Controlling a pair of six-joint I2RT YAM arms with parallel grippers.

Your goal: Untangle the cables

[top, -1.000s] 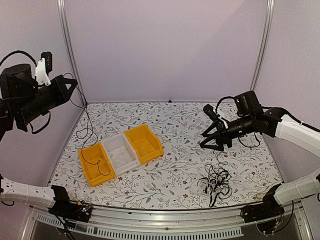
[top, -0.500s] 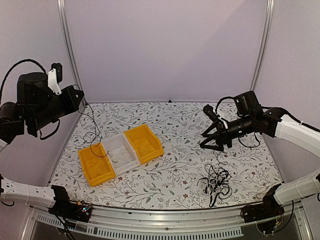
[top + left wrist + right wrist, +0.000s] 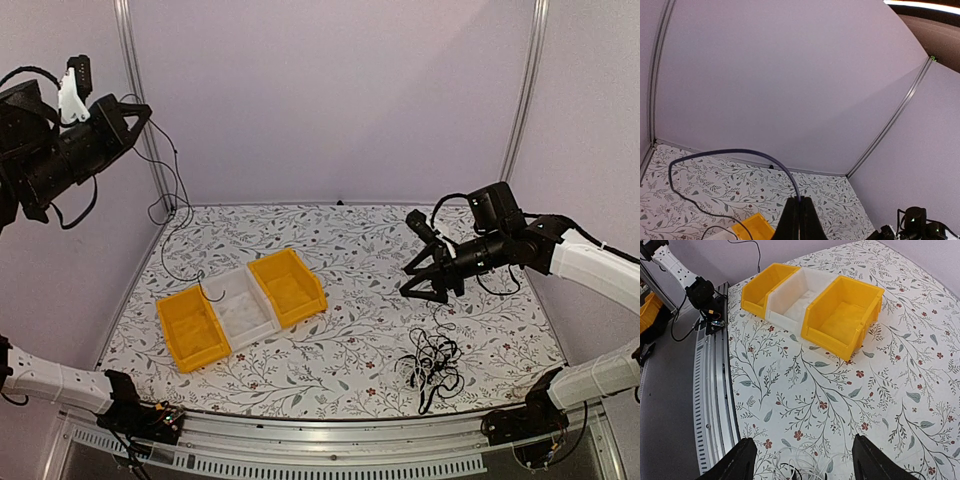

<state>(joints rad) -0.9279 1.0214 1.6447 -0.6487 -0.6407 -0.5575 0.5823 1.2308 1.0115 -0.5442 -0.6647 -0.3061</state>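
High at left | left pincer grips cable | right pincer agape

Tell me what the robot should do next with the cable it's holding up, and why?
Probably lower the left claw so the black cable settles into the white bin: the claw is shut on it high up, and its free end dangles just beside that bin's rim.

Bins sitting in row left on table. Tangle lying front right, right gripper hovering behind. Cable dangling from left gripper, high left, down to bins.
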